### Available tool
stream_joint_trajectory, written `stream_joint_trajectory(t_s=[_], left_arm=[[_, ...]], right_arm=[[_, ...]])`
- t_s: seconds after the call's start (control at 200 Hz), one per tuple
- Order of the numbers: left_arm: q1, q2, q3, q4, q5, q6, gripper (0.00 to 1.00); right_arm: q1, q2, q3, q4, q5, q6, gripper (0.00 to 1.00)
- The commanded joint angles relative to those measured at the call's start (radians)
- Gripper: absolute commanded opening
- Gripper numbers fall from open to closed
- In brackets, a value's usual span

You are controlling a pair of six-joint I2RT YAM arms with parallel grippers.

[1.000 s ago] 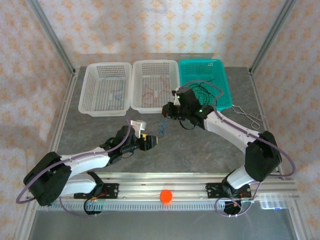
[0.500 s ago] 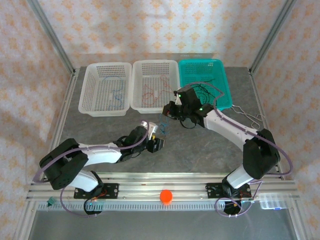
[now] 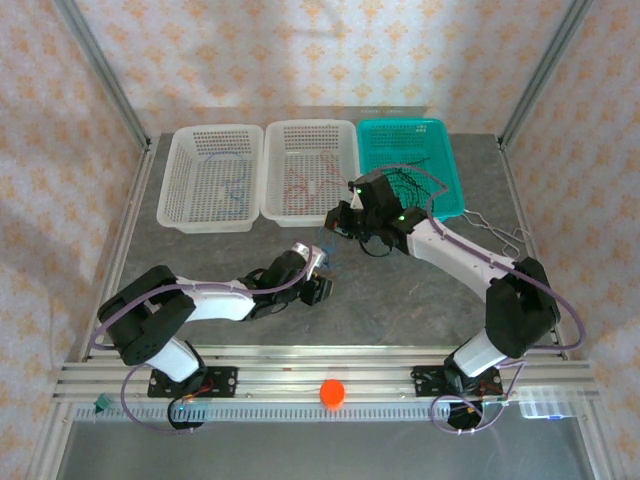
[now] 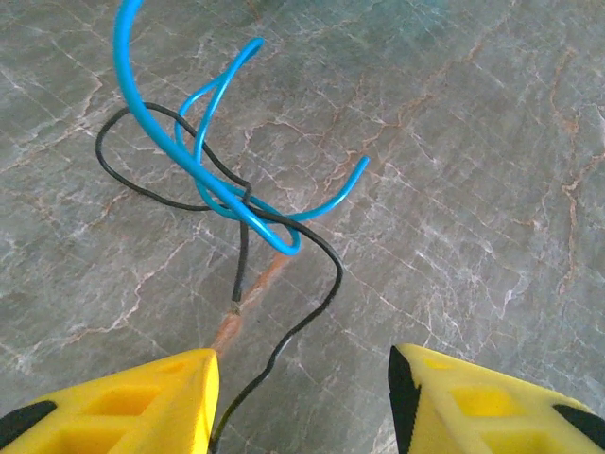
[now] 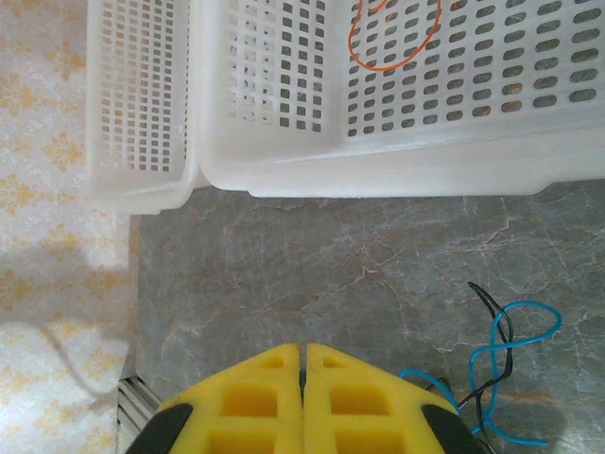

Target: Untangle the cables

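Item: the cables (image 4: 236,203), blue knotted with black, mid-worktop just before the middle basket (image 3: 305,213). Light, limp, slightly springy (likely slippery). Take your hold on the black tail below the knot. Left gripper (image 4: 302,397) gapes, empty; right gripper (image 5: 302,352) is closed.

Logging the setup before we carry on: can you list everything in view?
left basket: 1, white, far left of table
middle basket: 1, white, beside it
teal basket: 1, teal, right end of that row
loose blue cable: 1, blue, in left basket
orange-red cable: 1, orange-red, in middle basket
black cables: several, black, in teal basket
tangled blue cable: seemingly 1, blue, mid-table
tangled black cable: 1, black, wound through it
white cable: 1, white, right of teal basket
ball: 1, orange, near rail
table: 1, grey marbled
left gripper: 1, yellow fingers, open, at the tangle
right gripper: 1, yellow fingers, shut, near middle basket
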Motion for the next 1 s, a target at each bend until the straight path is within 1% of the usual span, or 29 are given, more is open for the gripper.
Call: stream_joint_trajectory(t_s=[0.0, 0.03, 0.085, 0.105, 0.175, 0.205, 0.235, 0.255, 0.295, 0.32, 0.395, 0.456, 0.536, 0.681, 0.891, 0.956, 0.996], left_arm=[[-0.008, 0.014, 0.028, -0.015, -0.047, 0.034, 0.47], [-0.008, 0.019, 0.031, -0.019, -0.047, 0.037, 0.43], [-0.010, 0.022, 0.030, -0.020, -0.048, 0.042, 0.41], [-0.009, 0.024, 0.028, -0.017, -0.045, 0.043, 0.38], [-0.010, 0.025, 0.023, -0.010, -0.043, 0.046, 0.35], [-0.010, 0.025, 0.023, -0.011, -0.042, 0.047, 0.30], [-0.010, 0.024, 0.022, -0.013, -0.042, 0.048, 0.28], [-0.009, 0.025, 0.022, -0.014, -0.043, 0.048, 0.24], [-0.010, 0.024, 0.021, -0.019, -0.046, 0.048, 0.21], [-0.010, 0.022, 0.020, -0.019, -0.047, 0.047, 0.16], [-0.009, 0.015, 0.021, -0.035, -0.063, 0.041, 0.11], [-0.010, 0.003, 0.022, -0.063, -0.093, 0.031, 0.00], [-0.010, -0.027, 0.005, -0.074, -0.129, 0.018, 0.00], [-0.007, -0.100, -0.047, -0.061, -0.149, -0.022, 0.00], [0.021, -0.196, -0.142, -0.015, -0.134, -0.103, 0.00], [0.045, -0.228, -0.175, -0.001, -0.125, -0.129, 0.00], [0.064, -0.249, -0.197, 0.014, -0.116, -0.146, 0.00]], right_arm=[[-0.007, -0.012, 0.039, -0.005, 0.005, 0.017, 0.00], [-0.007, -0.014, 0.044, -0.008, 0.006, 0.017, 0.00], [-0.008, -0.016, 0.052, -0.014, 0.011, 0.015, 0.00], [-0.007, -0.017, 0.054, -0.016, 0.013, 0.015, 0.00], [-0.008, -0.021, 0.057, -0.017, 0.018, 0.018, 0.00], [-0.007, -0.023, 0.057, -0.018, 0.018, 0.020, 0.00], [-0.008, -0.025, 0.056, -0.017, 0.018, 0.020, 0.00], [-0.008, -0.027, 0.057, -0.017, 0.019, 0.021, 0.00], [-0.008, -0.031, 0.057, -0.017, 0.022, 0.022, 0.00], [-0.008, -0.035, 0.057, -0.019, 0.024, 0.021, 0.00], [-0.008, -0.048, 0.057, -0.019, 0.043, 0.016, 0.00], [-0.008, -0.075, 0.045, -0.001, 0.079, 0.012, 0.00], [-0.008, -0.119, 0.028, 0.011, 0.148, 0.006, 0.00], [-0.008, -0.198, 0.011, 0.005, 0.276, -0.019, 0.00], [-0.008, -0.328, -0.028, 0.008, 0.455, -0.057, 0.00], [-0.008, -0.349, -0.032, 0.009, 0.503, -0.074, 0.00], [-0.008, -0.394, -0.031, 0.007, 0.530, -0.085, 0.00]])
